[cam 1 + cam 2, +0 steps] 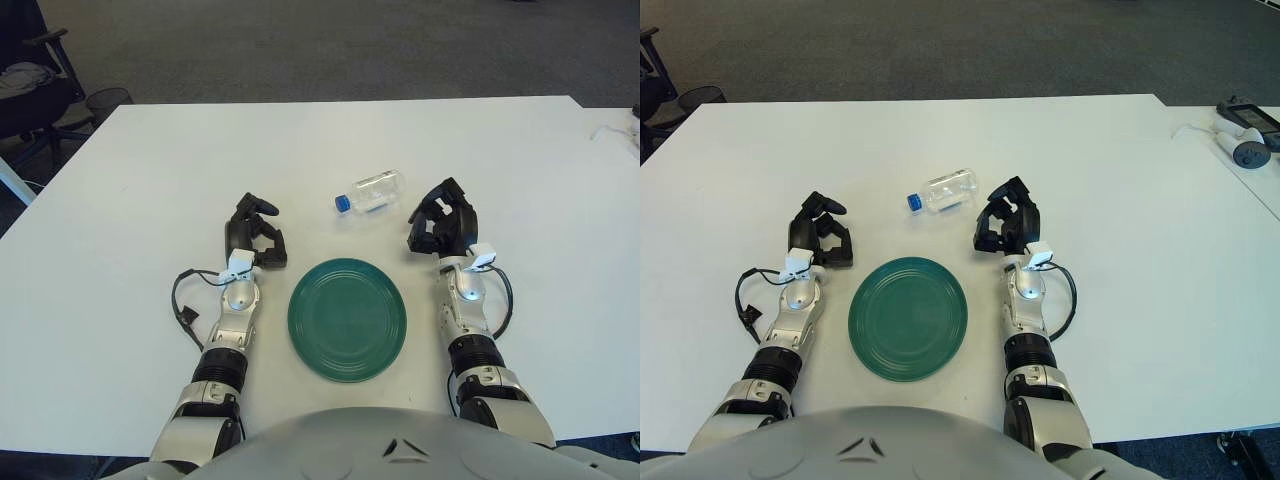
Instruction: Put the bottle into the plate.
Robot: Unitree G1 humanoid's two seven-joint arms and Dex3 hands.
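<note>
A clear plastic bottle (371, 192) with a blue cap lies on its side on the white table, just beyond the green plate (347, 318), cap pointing left. The plate sits at the table's near middle and holds nothing. My right hand (441, 222) rests right of the bottle, a short gap away, fingers loosely curled and holding nothing. My left hand (255, 235) rests left of the plate, fingers loosely curled, holding nothing.
The white table (150, 160) stretches wide on all sides. An office chair (30, 80) and a wire bin (108, 98) stand off the far left corner. A second table at the right carries controllers (1245, 130) and a cable.
</note>
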